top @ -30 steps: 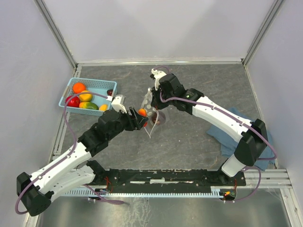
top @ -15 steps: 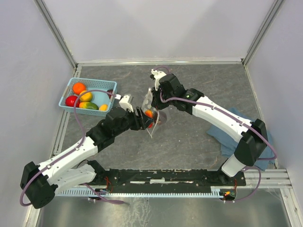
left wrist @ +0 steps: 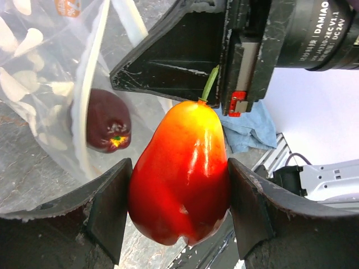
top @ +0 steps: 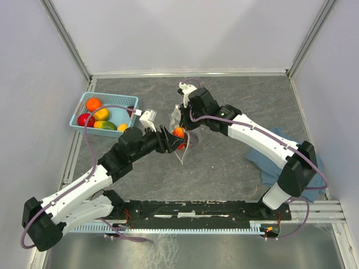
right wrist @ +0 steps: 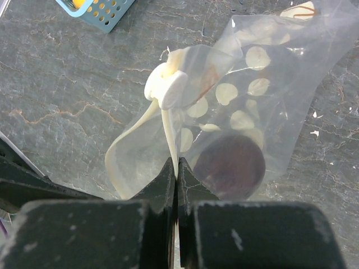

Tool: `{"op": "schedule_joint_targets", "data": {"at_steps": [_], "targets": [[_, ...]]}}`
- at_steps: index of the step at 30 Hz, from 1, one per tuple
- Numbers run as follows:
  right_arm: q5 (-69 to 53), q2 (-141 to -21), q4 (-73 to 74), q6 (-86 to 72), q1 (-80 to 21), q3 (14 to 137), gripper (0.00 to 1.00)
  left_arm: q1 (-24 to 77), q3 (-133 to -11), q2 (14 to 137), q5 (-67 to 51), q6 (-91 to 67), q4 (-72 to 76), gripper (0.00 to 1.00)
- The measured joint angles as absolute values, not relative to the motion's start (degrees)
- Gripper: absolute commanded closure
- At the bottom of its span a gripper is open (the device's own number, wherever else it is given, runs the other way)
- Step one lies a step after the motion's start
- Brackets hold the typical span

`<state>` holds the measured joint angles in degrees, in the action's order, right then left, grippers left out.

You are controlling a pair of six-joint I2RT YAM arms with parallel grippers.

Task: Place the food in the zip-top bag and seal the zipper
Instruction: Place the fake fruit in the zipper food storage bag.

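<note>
The left hand (left wrist: 179,224) grips a glossy red-orange toy fruit (left wrist: 180,162) just beside the mouth of the clear spotted plastic bag (right wrist: 269,73), which the closed right hand (right wrist: 177,171) pinches.

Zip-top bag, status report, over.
Left gripper holding red-orange fruit at zip-top bag mouth. Right gripper shut on zipper. Dark purple fruit inside. Nothing in the way.

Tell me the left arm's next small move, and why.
Probably ease the left claw forward into the zip-top bag's mouth before letting go: it grips the red-orange fruit just at the opening, the right claw pinches the zipper edge up, and a dark purple fruit already lies inside.
</note>
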<state>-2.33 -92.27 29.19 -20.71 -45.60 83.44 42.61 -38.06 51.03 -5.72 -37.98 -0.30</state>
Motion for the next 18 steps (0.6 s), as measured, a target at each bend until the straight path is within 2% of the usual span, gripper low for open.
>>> {"op": "schedule_joint_targets", "data": {"at_steps": [8,18], "targets": [[-2.33,-92.27,29.21,-20.71,-45.63,83.44,0.98,42.61,-37.74,54.37,-5.5,-38.92,3.16,0.76],[-2.33,-92.27,29.63,-20.12,-45.63,83.44,0.98,42.61,-34.09,55.44,6.28,-42.11,0.21,0.76]]}}
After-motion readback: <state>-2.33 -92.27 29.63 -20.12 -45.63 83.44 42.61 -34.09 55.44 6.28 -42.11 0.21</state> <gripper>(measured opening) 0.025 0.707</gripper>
